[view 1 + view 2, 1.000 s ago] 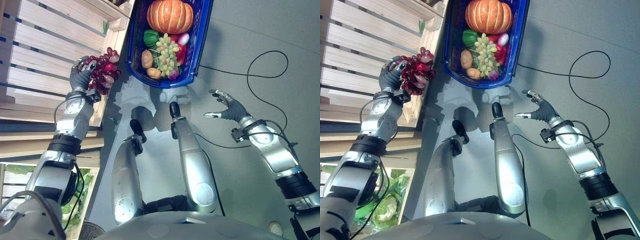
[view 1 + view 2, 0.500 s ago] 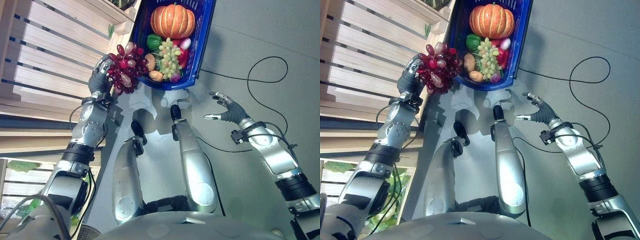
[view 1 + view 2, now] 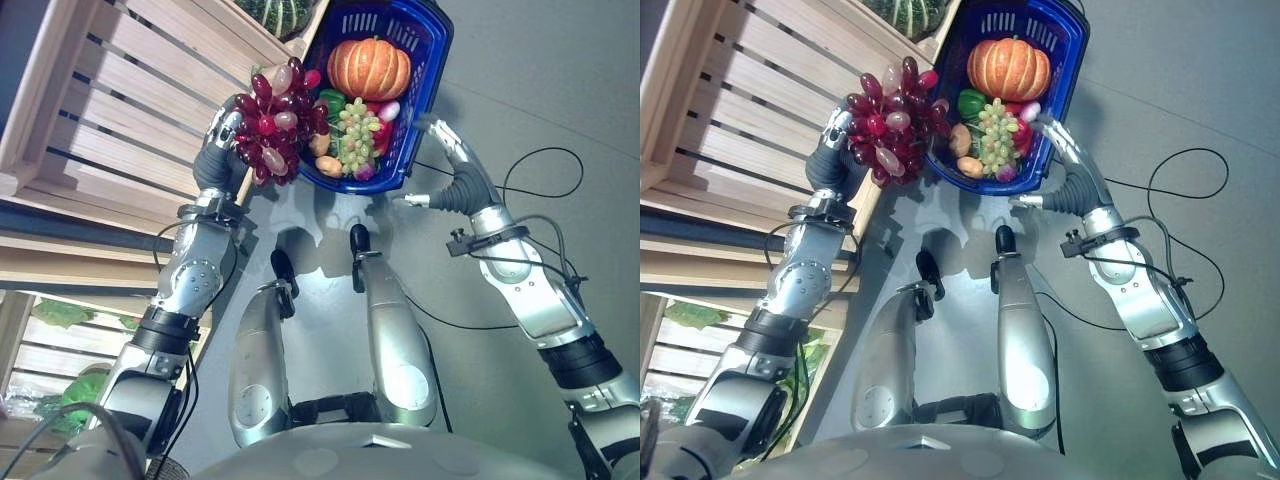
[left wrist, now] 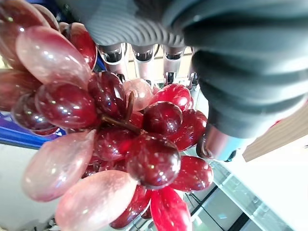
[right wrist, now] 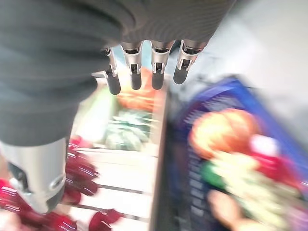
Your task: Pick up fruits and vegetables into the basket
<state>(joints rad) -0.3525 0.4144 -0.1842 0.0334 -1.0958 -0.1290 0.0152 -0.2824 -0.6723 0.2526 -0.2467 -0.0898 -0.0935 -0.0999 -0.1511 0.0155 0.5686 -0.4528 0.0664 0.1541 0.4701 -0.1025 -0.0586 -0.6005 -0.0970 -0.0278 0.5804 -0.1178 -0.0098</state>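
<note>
Now the left hand [image 3: 222, 143] has its fingers curled round a bunch of red grapes [image 3: 275, 120], held up just beside the near-left rim of the blue basket [image 3: 416, 150], overlapping its edge. In the basket lie an orange pumpkin [image 3: 369, 68], green grapes [image 3: 352, 137], a green pepper [image 3: 971, 102] and a few smaller pieces (hard to name from here). The right hand [image 3: 452, 170] is at the basket's right side, fingers straight and spread, holding nothing. A wooden slatted shelf [image 3: 120, 110] stands to the left, a striped green squash [image 3: 282, 14] on it.
</note>
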